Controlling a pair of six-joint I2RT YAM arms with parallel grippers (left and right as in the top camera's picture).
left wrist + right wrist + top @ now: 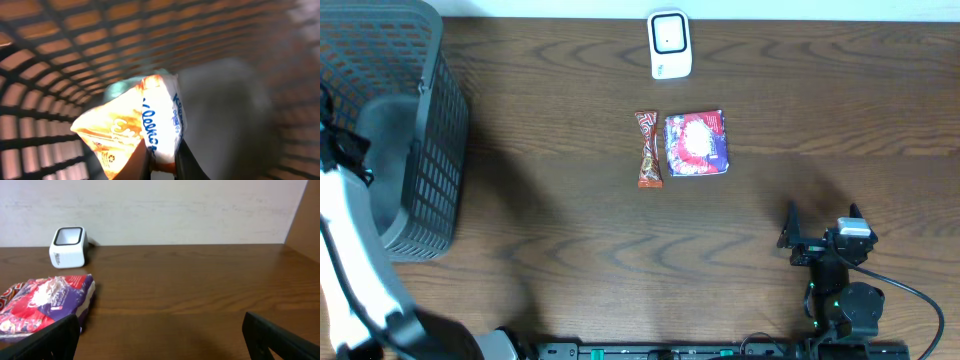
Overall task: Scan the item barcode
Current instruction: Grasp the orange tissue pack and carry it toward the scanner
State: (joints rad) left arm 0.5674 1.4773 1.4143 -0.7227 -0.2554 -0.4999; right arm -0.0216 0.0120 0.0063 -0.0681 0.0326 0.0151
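Your left end effector (163, 167) grips a snack packet (157, 117) in the basket (50, 50); right end effector (162, 332) open, empty.

1. The left arm (348, 250) has a smooth white shell on its long link, with black joints at either end.
2. The right arm (840, 290) is black all over, with small green lights glowing on its lower body.
3. A pale grey block (856, 230) caps the wrist of that black arm.
4. A thin black cable (920, 295) loops out from its side.
5. The right fingers (47, 340) are matte black, flat and angular.
6. The left fingers (189, 164) are dark, slim and tapering.
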